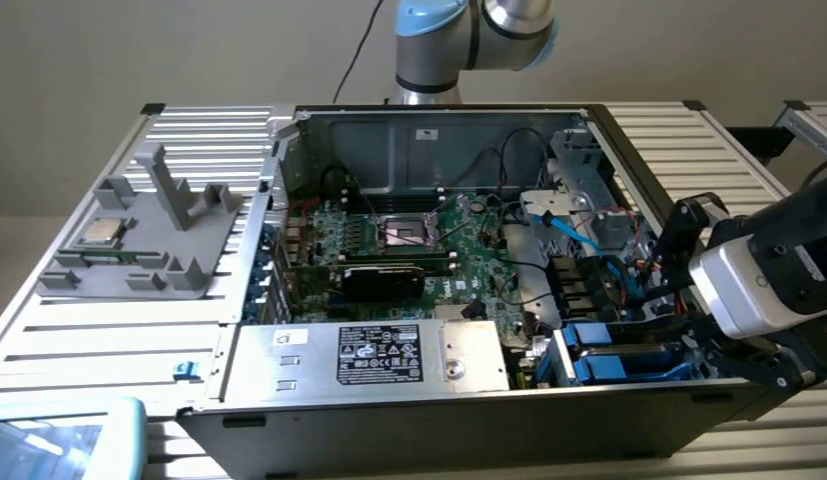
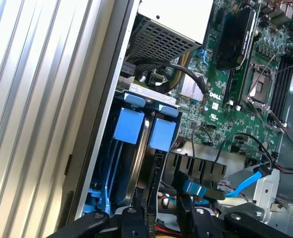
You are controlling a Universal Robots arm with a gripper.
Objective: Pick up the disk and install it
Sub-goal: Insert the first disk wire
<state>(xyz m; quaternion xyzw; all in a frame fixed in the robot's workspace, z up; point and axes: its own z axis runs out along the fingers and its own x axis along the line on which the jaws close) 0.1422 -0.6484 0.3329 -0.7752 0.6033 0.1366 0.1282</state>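
The disk (image 2: 128,126) stands on edge in the drive bay at the open computer case's front corner, its bright blue carrier tab facing the wrist camera. A second blue tab (image 2: 163,134) sits right beside it. From the exterior view, the blue carriers (image 1: 611,350) sit low in the case on the exterior view's right. My gripper (image 1: 683,312) reaches over the case wall there, just above the bay. In the wrist view my gripper (image 2: 156,220) shows lower in the picture than the two blue tabs.
A silver power supply box (image 1: 380,355) with a black-and-white sticker lies next to the bay. The green motherboard (image 1: 427,250) and loose blue cables (image 1: 573,235) fill the case. On the slatted table, a grey fixture holds a small processor chip (image 1: 100,232).
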